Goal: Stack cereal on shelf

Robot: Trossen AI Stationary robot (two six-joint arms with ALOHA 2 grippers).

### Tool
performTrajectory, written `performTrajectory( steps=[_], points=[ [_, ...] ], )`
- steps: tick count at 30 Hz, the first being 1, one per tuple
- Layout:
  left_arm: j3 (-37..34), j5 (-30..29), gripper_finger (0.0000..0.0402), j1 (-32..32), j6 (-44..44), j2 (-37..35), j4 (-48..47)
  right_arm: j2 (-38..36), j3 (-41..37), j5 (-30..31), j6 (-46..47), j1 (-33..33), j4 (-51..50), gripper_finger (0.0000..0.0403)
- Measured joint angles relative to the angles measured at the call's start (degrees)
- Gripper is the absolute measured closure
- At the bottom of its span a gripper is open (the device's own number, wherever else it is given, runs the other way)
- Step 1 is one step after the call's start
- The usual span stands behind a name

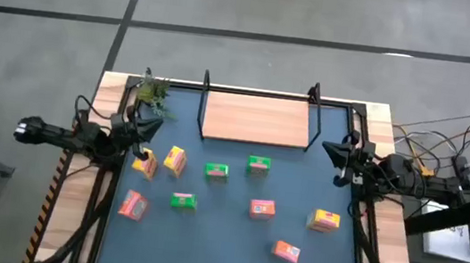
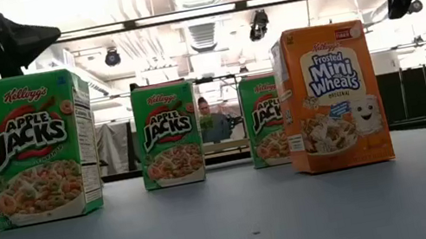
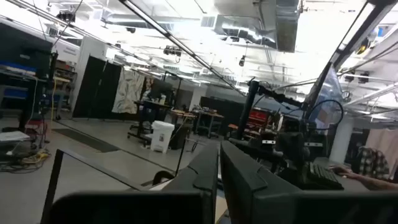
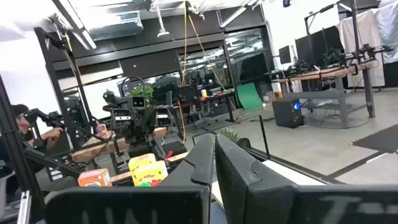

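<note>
Several small cereal boxes stand scattered on the blue mat in the high view: green ones, yellow-orange ones and pink-red ones. In the low view, green Apple Jacks boxes and an orange Mini-Wheats box stand upright on their bottoms. The light-wood shelf lies bare at the mat's far edge. My left gripper hovers shut over the left side. My right gripper hovers shut over the right side. Both are raised above the boxes.
A green plastic plant stands at the mat's far left corner, near the left gripper. Thin black posts rise at the shelf's ends. Cables and equipment lie off the table's right edge. Bare mat lies along the near side.
</note>
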Motion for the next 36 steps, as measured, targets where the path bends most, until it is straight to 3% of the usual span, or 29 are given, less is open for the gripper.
performTrajectory(
  steps=[6, 12, 17, 23, 27, 36],
  points=[
    [0.00, 0.13, 0.0400, 0.00, 1.01, 0.02, -1.13, 0.02, 0.00, -0.01, -0.09, 0.00, 0.08, 0.0394],
    [1.08, 5.18, 0.0401, -0.01, 2.35, 0.20, -0.32, 2.32, 0.00, -0.58, -1.94, 0.00, 5.61, 0.0394],
    [4.98, 7.89, 0.0401, -0.02, 4.73, 2.81, -0.32, 9.00, 0.52, -1.68, -5.80, 0.00, 12.31, 0.0394],
    [10.19, 8.04, 0.0401, -0.02, 8.91, 8.68, -1.28, 20.73, 8.16, -1.67, -8.70, 0.00, 11.50, 0.0394],
    [12.93, 8.04, 0.0402, -0.02, 11.17, 11.86, -2.63, 28.81, 17.04, -1.67, -10.33, 0.00, 4.78, 0.0394],
    [13.55, 8.05, 0.0402, -0.02, 11.09, 14.29, -5.53, 46.38, 40.77, -1.69, -9.08, -0.02, -20.98, 0.0394]
  ],
)
